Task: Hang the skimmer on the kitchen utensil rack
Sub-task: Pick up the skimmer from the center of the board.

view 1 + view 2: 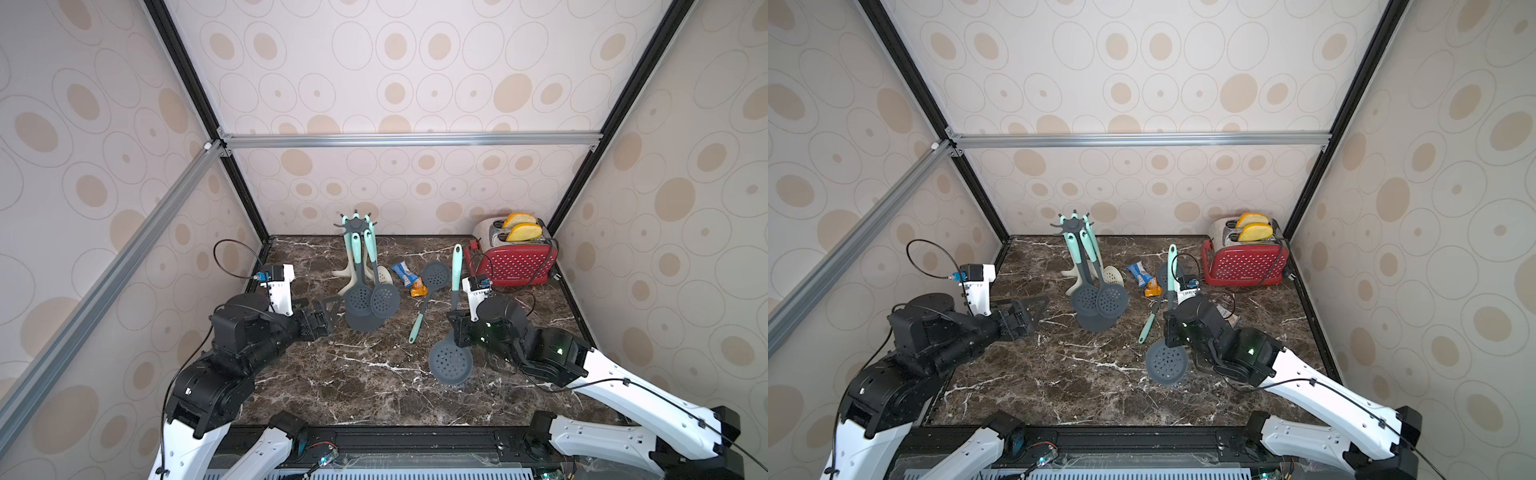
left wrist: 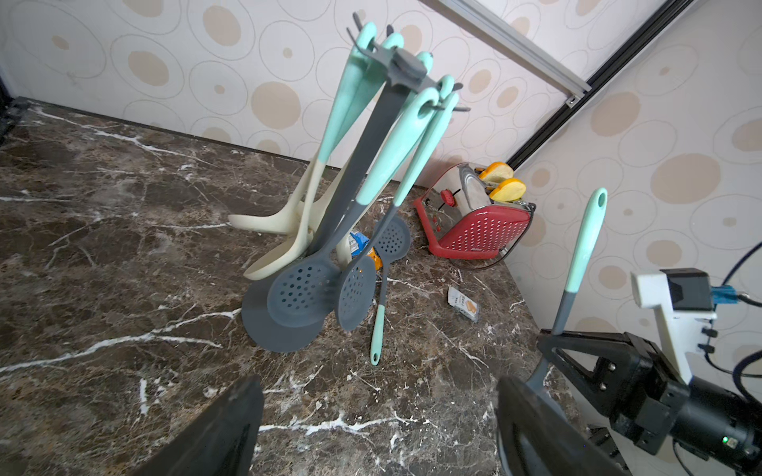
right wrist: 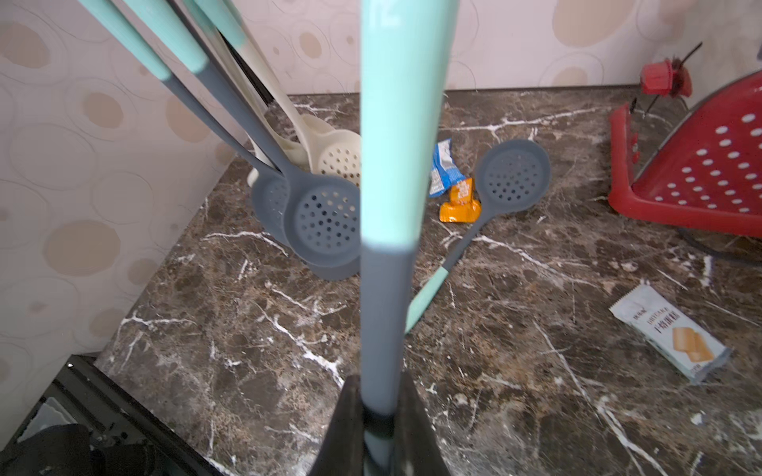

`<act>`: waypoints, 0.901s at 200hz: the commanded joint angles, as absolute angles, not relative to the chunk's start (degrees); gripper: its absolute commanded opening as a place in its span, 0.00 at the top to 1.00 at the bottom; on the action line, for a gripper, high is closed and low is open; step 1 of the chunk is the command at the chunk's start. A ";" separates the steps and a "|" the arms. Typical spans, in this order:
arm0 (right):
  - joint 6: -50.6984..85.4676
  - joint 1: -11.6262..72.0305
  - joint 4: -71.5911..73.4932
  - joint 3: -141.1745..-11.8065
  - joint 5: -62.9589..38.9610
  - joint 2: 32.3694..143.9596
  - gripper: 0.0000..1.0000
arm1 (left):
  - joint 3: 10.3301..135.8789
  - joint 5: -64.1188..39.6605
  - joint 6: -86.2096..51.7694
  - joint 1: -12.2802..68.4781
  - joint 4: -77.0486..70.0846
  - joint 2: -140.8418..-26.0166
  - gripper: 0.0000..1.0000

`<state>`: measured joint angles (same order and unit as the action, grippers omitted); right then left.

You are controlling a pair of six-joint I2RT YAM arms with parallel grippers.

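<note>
The right gripper (image 3: 377, 412) was clamped on the smooth grey shaft of the skimmer (image 3: 391, 144), matte mint handle upright above the fingers, round perforated head hanging below them. The left gripper (image 1: 328, 311) gaped wide and empty, the kitchen utensil rack (image 1: 355, 225) just beyond its fingertips, star-shaped crown carrying other skimmers (image 1: 384, 299). A white snack packet (image 3: 668, 331) lay nearby, print blurred.

rack (image 1: 354, 225): left of centre | toaster (image 1: 517, 264): back right | loose skimmer (image 1: 435, 275): on table (image 1: 332, 374) between them
</note>
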<state>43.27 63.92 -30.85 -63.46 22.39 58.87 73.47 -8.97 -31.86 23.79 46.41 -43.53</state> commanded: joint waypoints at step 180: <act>37.69 69.30 -20.09 -75.01 11.10 70.27 1.00 | 81.74 -1.13 -25.27 47.51 31.48 -62.51 0.25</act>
